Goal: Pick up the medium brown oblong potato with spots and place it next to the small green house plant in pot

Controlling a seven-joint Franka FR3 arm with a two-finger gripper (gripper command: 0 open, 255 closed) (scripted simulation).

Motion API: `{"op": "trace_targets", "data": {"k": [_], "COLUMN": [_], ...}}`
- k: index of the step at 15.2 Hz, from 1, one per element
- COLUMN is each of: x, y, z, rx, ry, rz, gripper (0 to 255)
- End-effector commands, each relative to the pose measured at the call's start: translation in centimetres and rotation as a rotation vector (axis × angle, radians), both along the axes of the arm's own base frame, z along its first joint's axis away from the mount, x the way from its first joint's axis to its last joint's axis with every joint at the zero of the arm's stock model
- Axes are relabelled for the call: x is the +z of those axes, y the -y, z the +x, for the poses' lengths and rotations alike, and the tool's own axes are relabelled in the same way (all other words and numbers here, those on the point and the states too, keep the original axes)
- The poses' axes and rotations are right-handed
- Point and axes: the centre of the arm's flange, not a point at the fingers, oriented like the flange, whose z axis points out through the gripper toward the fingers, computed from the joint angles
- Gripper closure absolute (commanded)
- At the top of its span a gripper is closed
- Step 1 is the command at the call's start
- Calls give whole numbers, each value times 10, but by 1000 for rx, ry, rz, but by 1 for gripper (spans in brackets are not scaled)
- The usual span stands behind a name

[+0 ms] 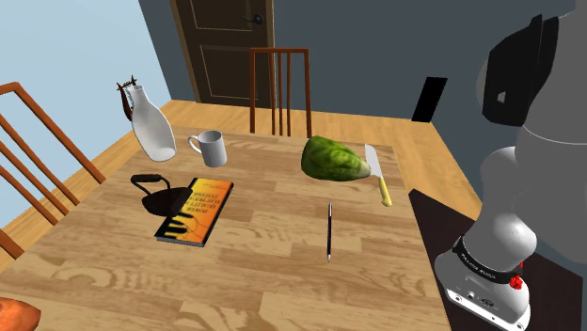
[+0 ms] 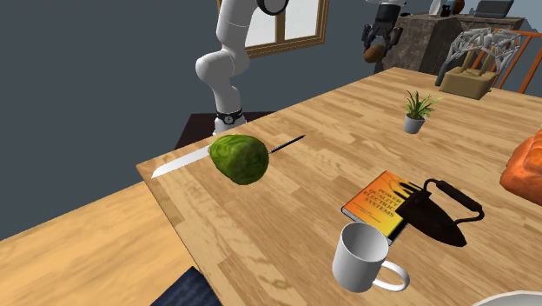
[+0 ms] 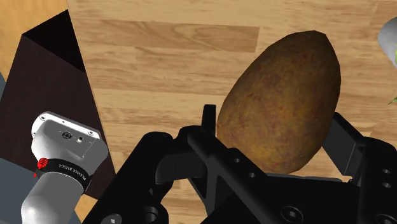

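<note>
Potato (image 3: pixel 280 95) clasped in gripper (image 3: pixel 276 127) above table (image 3: pixel 159 63).

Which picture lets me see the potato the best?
The wrist view. There the potato is big and close, clasped in the pincer, and you can see its brown, spotty skin. The second exterior view shows the potato as a tiny brown lump in the pincer, held up high.

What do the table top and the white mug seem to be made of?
Table top: wood, light brown, with grain lines and plank seams, faintly glossy. White mug: perhaps ceramic, smooth and plain white; the look leaves it open.
</note>
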Motion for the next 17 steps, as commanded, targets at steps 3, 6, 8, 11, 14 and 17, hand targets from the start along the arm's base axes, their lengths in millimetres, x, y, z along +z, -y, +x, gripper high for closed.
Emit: {"op": "trace_targets", "data": {"k": [3,6,8,11,14,17], "x": [-21,-37,-47,-63,-79,-95], "y": [-1,-1,-1,-1,-1,-1], "z": [1,1,1,1,1,1], "rx": [0,0,0,0,0,0], "ry": [0,0,0,0,0,0], "rz": [1,1,1,1,1,1], "gripper": [255,255,255,255,255,255]}}
